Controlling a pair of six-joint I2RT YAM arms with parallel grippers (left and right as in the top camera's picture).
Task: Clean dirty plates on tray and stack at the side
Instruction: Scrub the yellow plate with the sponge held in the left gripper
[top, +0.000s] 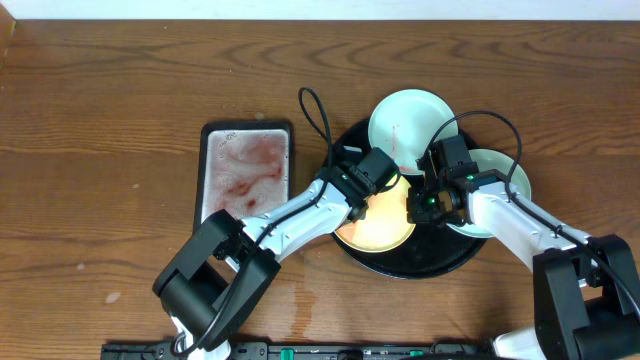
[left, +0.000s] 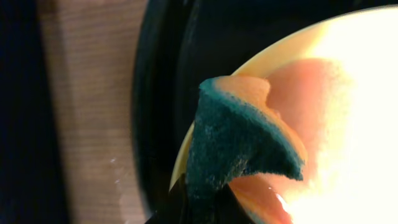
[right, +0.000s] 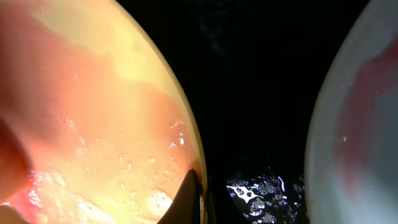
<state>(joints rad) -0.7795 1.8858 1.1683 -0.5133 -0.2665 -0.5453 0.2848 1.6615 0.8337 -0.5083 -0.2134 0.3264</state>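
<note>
Scrubbing is judged barely begun: the yellow plate (top: 380, 222), on the tray (top: 420, 262), is pinched at its rim by the closed right fingers (right: 189, 198), a sponge (left: 242, 149) is clamped in the left fingers (left: 186, 208), and the streaked mint plates (top: 410, 120) are not yet stacked aside.

From my station, the overhead view is filled by a brown wood-grain counter (top: 120, 100). Right of centre, a round black tray (top: 420, 262) with a raised rim sits directly on it. Near that, to the left, lies a smaller rectangular black tray (top: 204, 170), its long side running away from me, holding foamy red-stained water (top: 245, 170). A few pale specks (top: 112, 297) mark the bare wood at the near left.
</note>
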